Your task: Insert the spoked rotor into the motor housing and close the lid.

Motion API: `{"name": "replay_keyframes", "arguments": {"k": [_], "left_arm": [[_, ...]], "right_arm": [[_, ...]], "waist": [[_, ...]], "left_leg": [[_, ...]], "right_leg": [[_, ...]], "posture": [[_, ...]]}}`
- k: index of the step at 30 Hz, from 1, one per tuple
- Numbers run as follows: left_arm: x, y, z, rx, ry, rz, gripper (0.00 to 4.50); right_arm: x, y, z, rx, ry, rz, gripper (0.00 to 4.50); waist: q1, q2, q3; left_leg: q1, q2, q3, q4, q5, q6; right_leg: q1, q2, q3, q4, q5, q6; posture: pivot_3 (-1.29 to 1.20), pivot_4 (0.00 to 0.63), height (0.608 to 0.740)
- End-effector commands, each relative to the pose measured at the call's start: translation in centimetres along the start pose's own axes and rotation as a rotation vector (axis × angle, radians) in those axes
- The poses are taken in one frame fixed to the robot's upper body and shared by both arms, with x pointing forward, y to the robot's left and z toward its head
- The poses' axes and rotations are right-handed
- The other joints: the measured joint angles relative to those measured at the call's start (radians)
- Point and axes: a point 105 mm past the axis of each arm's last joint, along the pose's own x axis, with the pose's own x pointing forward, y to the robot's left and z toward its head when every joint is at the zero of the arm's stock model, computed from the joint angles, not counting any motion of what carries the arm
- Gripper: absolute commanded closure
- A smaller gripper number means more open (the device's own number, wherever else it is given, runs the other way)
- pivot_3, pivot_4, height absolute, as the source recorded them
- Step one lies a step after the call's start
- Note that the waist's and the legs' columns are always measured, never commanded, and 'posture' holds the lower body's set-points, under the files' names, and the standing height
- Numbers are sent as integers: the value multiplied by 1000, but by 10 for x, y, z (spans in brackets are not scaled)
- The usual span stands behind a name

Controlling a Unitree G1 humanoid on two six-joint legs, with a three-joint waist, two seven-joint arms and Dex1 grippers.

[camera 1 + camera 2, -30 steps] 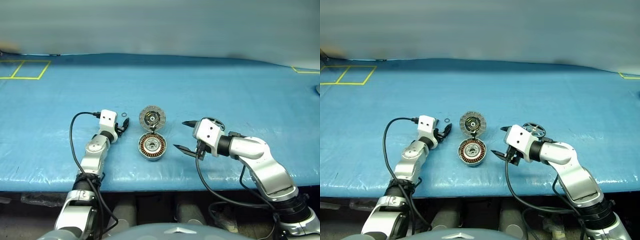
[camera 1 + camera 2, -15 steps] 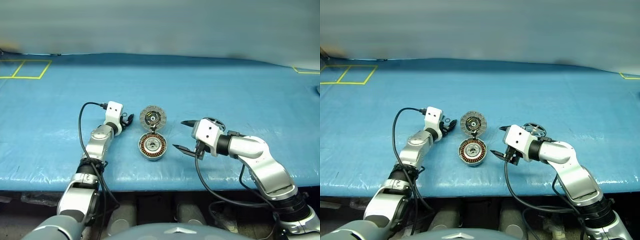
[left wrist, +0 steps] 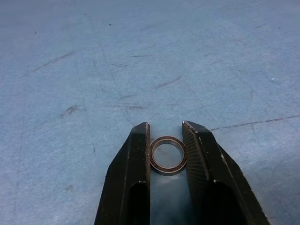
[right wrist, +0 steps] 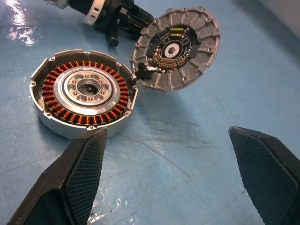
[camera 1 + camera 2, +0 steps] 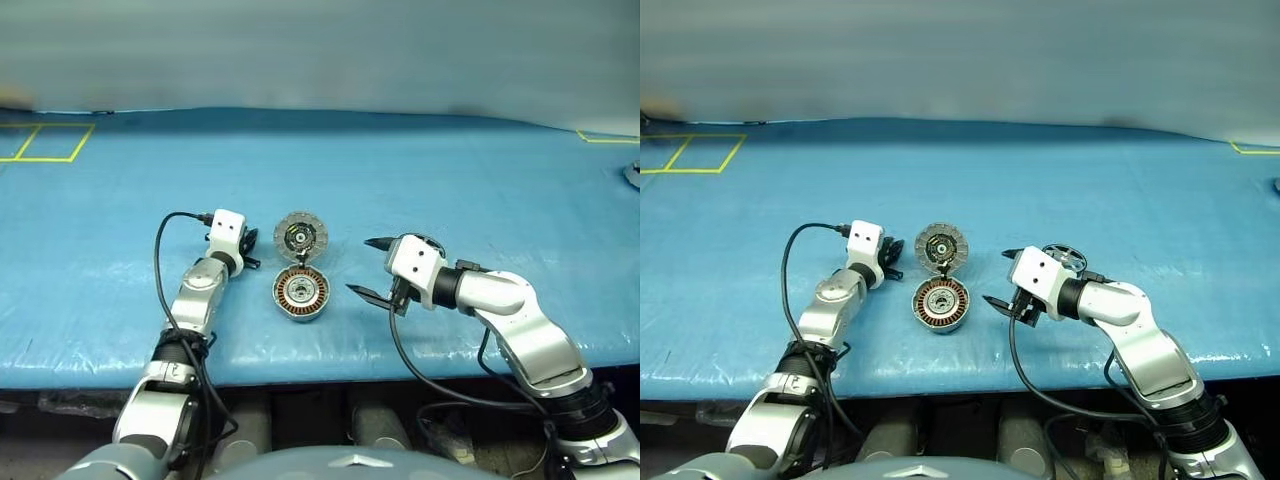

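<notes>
On the left, the left gripper (image 3: 166, 140) lies low on the blue counter (image 5: 480, 190), its two black fingers (image 3: 133, 168) drawn close on either side of a small metal ring (image 3: 168, 154) that sits between the tips. Both inner faces appear to touch the ring, which rests on the counter surface. In the head views this gripper (image 5: 248, 250) sits just left of the lid (image 5: 300, 236).

The lid stands propped open, inner face toward the robot, with a ribbed silver rim and dark centre, joined at its near edge to the housing (image 5: 301, 294). The housing sits just nearer the robot, open side up, copper windings ringing a silver hub (image 4: 87, 89).

To the right, the right gripper (image 5: 372, 268) hovers beside the housing with its fingers spread wide and nothing between them. Just behind its white wrist block, the rotor (image 5: 1064, 256), a dark spoked wheel, lies on the counter, well apart from the housing.
</notes>
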Motion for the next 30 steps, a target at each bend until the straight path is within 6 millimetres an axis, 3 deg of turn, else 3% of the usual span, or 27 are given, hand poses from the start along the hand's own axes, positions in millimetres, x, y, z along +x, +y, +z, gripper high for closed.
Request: {"name": "replay_keyframes", "arguments": {"k": [1, 4, 8, 14, 22, 30], "left_arm": [[-16, 16, -27, 1, 35, 83, 3823], [-24, 16, -5, -19, -130, 70, 3823], [-39, 14, 4, -3, -223, -34, 3823], [-63, 2, 25, -58, -342, -305, 3823], [-85, -30, 38, -23, -295, -688, 3823], [-87, -53, 51, 115, -271, -889, 3823]], "right_arm": [[-8, -7, -2, 14, -13, -55, 132], [-15, -8, -13, 56, 5, -90, 132], [-23, -9, -28, 102, 2, -148, 132], [-22, 0, -27, 172, -183, -177, 132], [-9, 30, -39, 220, -230, -25, 132], [-2, 36, -27, 208, -305, 23, 132]], "waist": [[-2, 0, 0], [-1, 0, 0], [2, -1, 1], [3, -2, 4], [6, -3, 8], [8, -3, 10]], "left_leg": [[0, 0, 0, 0, 0, 0], [0, 0, 0, -1, 0, 0], [-2, 0, 1, 0, 0, 0], [-4, 0, 1, 0, 0, 0], [-4, 0, 1, 0, 0, 0], [-4, 1, 0, 1, 0, 0]], "right_leg": [[0, 0, 0, 0, 0, 0], [-1, 0, 0, 0, 0, 0], [-2, 0, 0, 0, 0, 0], [-4, 0, 0, -1, 0, 0], [-4, 0, 1, -1, 0, 0], [-4, 0, 0, 0, 0, -1]], "posture": [[0, 150, 740], [0, 150, 740], [0, 150, 740], [0, 150, 740], [0, 150, 740], [0, 150, 740]]}}
